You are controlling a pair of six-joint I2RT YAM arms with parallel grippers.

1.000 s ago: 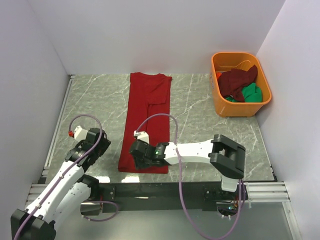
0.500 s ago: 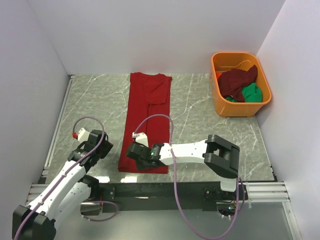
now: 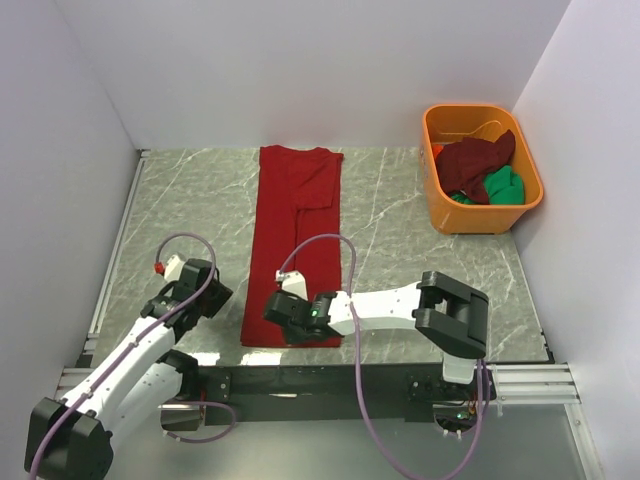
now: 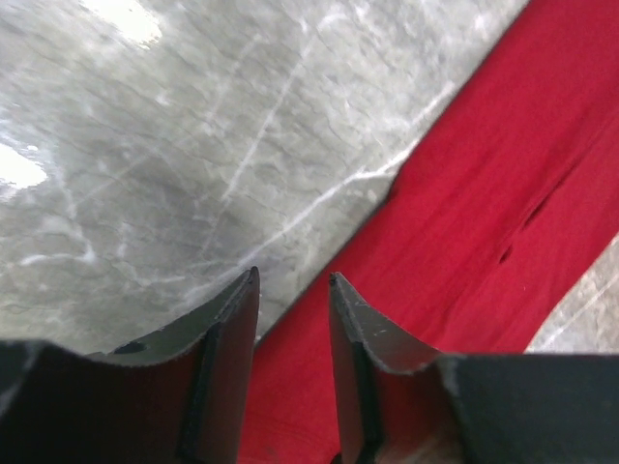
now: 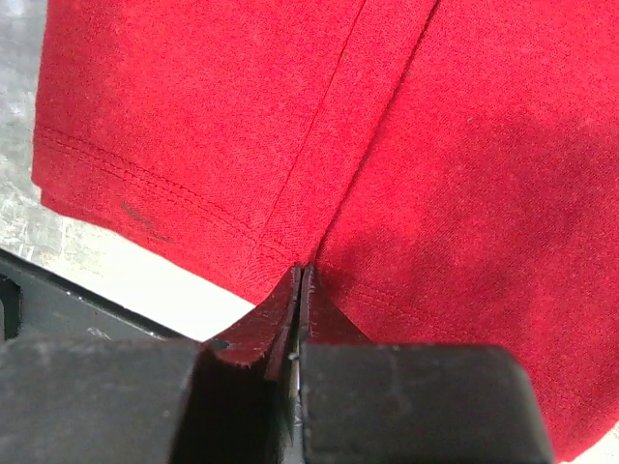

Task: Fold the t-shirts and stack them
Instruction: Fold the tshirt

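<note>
**A:** Where is the red t-shirt (image 3: 297, 230)?

**B:** It lies flat on the surface (image 3: 420, 230) as a long narrow strip, with the collar at the far end and the hem toward the arms.

**A:** Why is the right gripper (image 5: 300, 273) down at the hem?

**B:** Its jaws are pressed together on a pinch of hem at the middle crease, probably to lift that end toward the collar.

**A:** And the left gripper (image 4: 293, 282)?

**B:** It hovers at the strip's near left edge, jaws narrowly apart with nothing in them. It looks lined up for a matching grip.

**A:** The others?

**B:** The maroon t-shirt (image 3: 475, 165) and the green t-shirt (image 3: 505, 185) are heaped in the orange tub (image 3: 530, 200), not yet folded.
</note>
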